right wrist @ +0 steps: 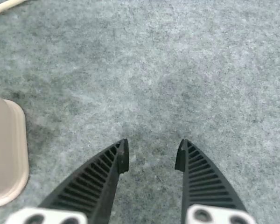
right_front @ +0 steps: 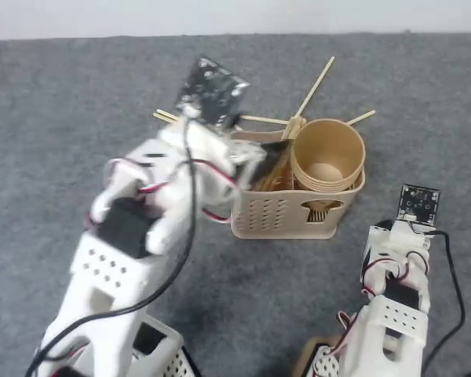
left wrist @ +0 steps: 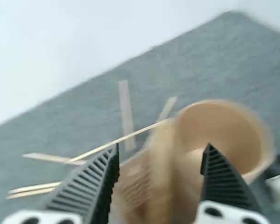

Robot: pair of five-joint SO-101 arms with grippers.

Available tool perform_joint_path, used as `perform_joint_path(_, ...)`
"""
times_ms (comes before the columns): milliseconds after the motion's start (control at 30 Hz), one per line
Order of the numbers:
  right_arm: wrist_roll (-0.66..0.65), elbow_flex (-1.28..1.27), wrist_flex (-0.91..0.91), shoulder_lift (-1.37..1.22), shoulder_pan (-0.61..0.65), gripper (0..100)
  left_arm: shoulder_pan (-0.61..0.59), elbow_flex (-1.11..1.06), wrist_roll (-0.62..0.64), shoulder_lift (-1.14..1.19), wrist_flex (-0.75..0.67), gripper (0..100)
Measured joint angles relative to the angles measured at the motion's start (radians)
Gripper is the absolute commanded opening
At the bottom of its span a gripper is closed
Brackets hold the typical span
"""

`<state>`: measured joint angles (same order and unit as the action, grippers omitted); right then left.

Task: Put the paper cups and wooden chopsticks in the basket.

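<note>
A beige perforated basket [right_front: 276,214] stands mid-table on grey carpet. Stacked paper cups [right_front: 327,154] sit in its right half, and several wooden chopsticks [right_front: 314,88] lean out of its left half and over the back rim. My left arm [right_front: 190,161] hangs over the basket's left side. In its wrist view my left gripper [left wrist: 158,161] is open above the blurred cups [left wrist: 221,133] and chopsticks [left wrist: 113,143], with nothing clamped. My right gripper [right wrist: 151,156] is open over bare carpet, right of the basket's corner [right wrist: 9,154].
Grey carpet [right_front: 55,102] covers the table, with a pale wall along the far edge. The right arm [right_front: 400,259] is folded back at the near right, and a chopstick tip [right wrist: 4,4] juts out beyond the basket.
</note>
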<state>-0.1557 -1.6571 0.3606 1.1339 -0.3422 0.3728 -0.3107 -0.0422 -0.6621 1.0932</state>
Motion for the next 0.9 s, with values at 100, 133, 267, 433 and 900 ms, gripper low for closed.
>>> perform_joint_path(100, 0.000, 0.000, 0.000, 0.000, 0.000, 17.7, -0.140, 0.000, -0.192, -0.011, 0.094, 27)
perform_joint_path(133, 0.000, 0.000, 0.000, 0.000, 0.000, 17.7, -0.192, 0.000, -0.255, -0.011, 0.117, 27)
perform_joint_path(267, 0.000, 0.000, 0.000, 0.000, 0.000, 17.7, -0.397, 0.000, -0.520, 0.000, 0.187, 23)
perform_joint_path(433, 0.000, 0.000, 0.000, 0.000, 0.000, 17.7, -0.532, 0.000, -0.907, 0.126, 0.239, 14)
perform_joint_path(900, 0.000, 0.000, 0.000, 0.000, 0.000, 17.7, -0.540, 0.422, -1.108, 0.795, 0.433, 14)
